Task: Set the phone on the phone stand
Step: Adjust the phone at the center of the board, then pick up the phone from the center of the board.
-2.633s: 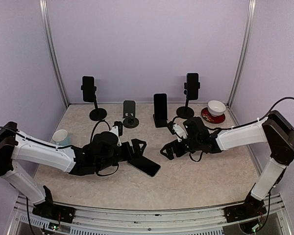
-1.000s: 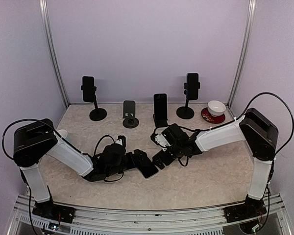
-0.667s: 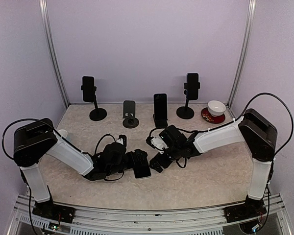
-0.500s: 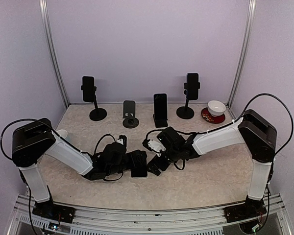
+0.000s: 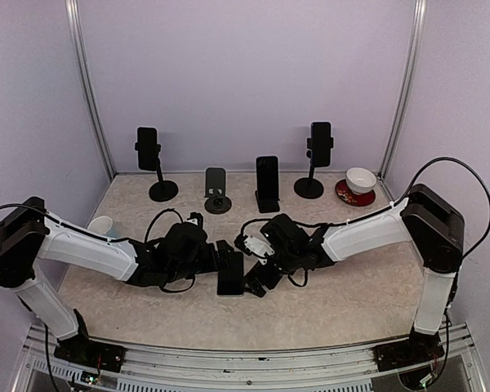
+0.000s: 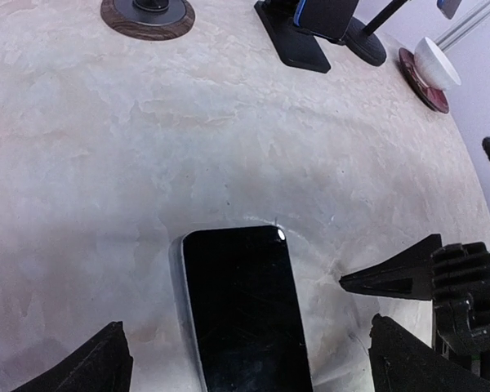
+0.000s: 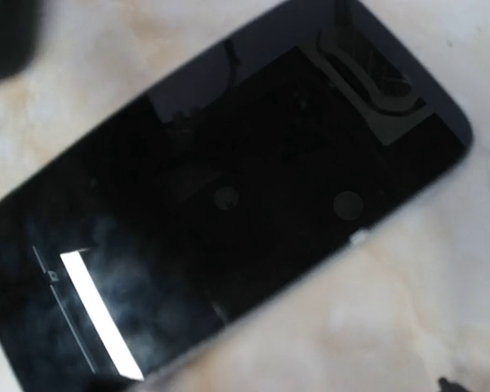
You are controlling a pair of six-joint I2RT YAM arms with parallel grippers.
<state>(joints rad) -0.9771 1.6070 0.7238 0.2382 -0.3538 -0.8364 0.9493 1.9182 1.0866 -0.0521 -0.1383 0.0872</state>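
Phone: a black smartphone (image 5: 230, 273) lay flat and screen-up on the tabletop (image 5: 335, 294) near the front centre, between the two grippers.
Left gripper: the left gripper (image 5: 219, 255) sat low just behind the phone's left end; in the left wrist view its dark fingertips (image 6: 90, 367) stood wide apart on either side of the phone (image 6: 245, 306), released and holding nothing.
Right gripper: the right gripper (image 5: 257, 278) hovered just beside the phone's right edge. Its wrist camera was filled by the phone's glass (image 7: 220, 220) and showed no fingers, but the gripper was released and holding nothing.
Target stand: the empty phone stand (image 5: 216, 191) with a round base stood at the far side, left of centre. The other three stands (image 5: 267, 186) around it already carried phones.
Step in hand: judged to be getting a grip on the flat phone.
Doing it well: one arm should probably brace or tip an edge off the table so the other can pinch the long sides squarely, well clear of the screen centre, before lifting.
Risk: the glass would likely slide on the smooth top if pushed from one side only.
Containers: a white bowl (image 5: 360, 179) sat on a red saucer (image 5: 353, 195) at far right; a pale cup (image 5: 100, 226) stood at left. Contents of both could not be seen.
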